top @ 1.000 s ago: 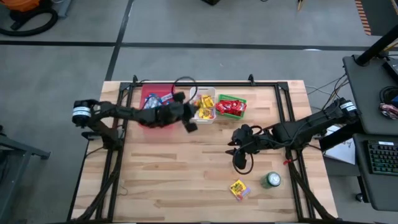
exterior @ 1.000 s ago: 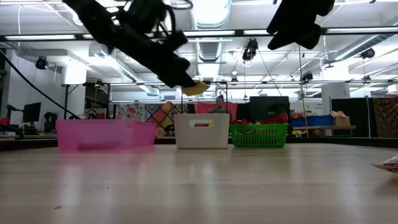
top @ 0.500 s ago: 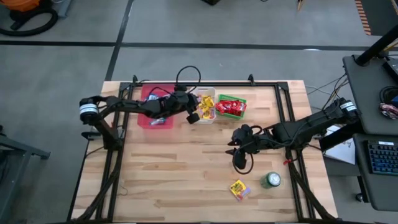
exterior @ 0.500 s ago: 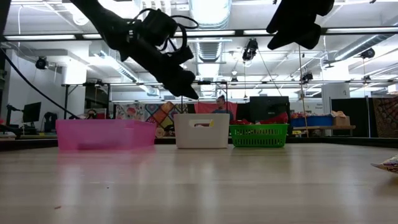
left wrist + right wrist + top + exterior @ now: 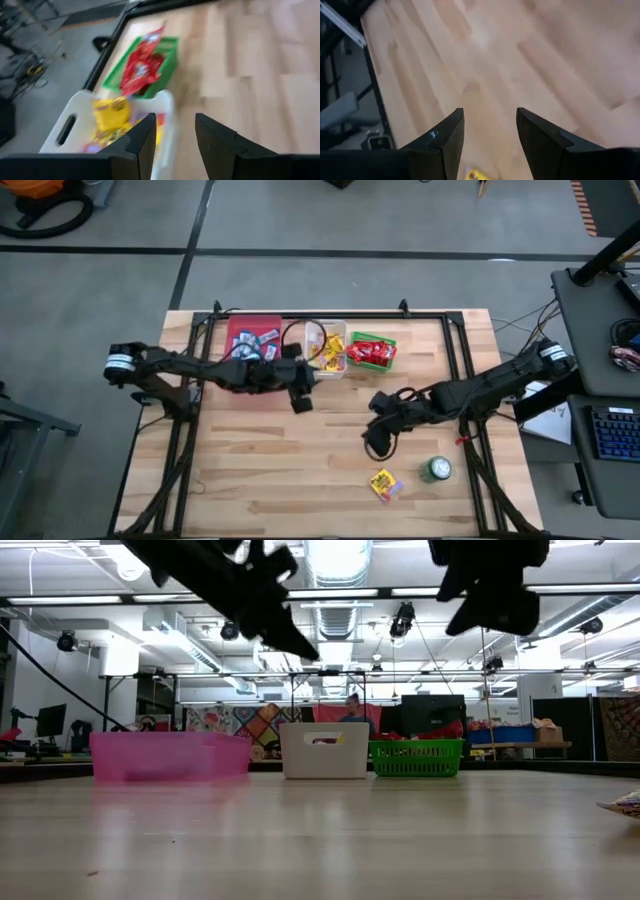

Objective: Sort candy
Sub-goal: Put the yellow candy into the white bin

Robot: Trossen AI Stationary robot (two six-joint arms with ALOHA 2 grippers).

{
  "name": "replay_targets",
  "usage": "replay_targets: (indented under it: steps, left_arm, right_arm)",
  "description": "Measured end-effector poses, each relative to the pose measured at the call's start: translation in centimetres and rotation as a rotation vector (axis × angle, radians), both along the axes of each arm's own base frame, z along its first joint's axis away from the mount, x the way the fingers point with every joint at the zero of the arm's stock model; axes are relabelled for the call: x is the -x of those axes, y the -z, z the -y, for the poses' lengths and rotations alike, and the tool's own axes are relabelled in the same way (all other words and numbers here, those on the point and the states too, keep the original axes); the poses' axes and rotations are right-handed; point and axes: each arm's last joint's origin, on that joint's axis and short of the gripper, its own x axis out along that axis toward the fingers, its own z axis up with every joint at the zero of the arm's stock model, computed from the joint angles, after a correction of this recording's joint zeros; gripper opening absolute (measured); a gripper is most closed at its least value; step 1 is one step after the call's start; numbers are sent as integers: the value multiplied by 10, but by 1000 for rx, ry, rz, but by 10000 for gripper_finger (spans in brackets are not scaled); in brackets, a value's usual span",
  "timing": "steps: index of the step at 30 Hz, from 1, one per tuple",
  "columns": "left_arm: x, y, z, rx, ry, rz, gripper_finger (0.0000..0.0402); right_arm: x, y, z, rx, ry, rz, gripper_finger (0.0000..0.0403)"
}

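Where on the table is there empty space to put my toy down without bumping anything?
The near-left wood of the table, below the pink bin, is bare. The far-right corner, right of the green bin, is bare too. It is crowded along the far edge at the white bin, and near-right around the yellow candy and green can.

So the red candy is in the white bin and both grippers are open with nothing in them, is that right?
Not quite. The red candy lies in the green bin; the white bin holds yellow candy, as the high view shows. The rest stands: the left gripper and right gripper are both open and empty.
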Motion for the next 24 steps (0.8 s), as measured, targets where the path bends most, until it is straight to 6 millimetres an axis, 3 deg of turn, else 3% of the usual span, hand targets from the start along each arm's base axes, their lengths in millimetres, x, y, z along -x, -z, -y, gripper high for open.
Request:
replay_targets:
  steps: [7, 12, 24]
  left_arm:
    - [9, -14, 47, 28, 133, 55, 121]
    - [25, -17, 70, 49, 119, 90, 121]
    - [65, -11, 106, 102, 13, 180, 121]
  right_arm:
    - [-23, 27, -19, -141, -66, -161, 171]
    - [-35, 40, -36, -206, -88, -313, 171]
    - [-43, 54, -77, -155, -28, -676, 171]
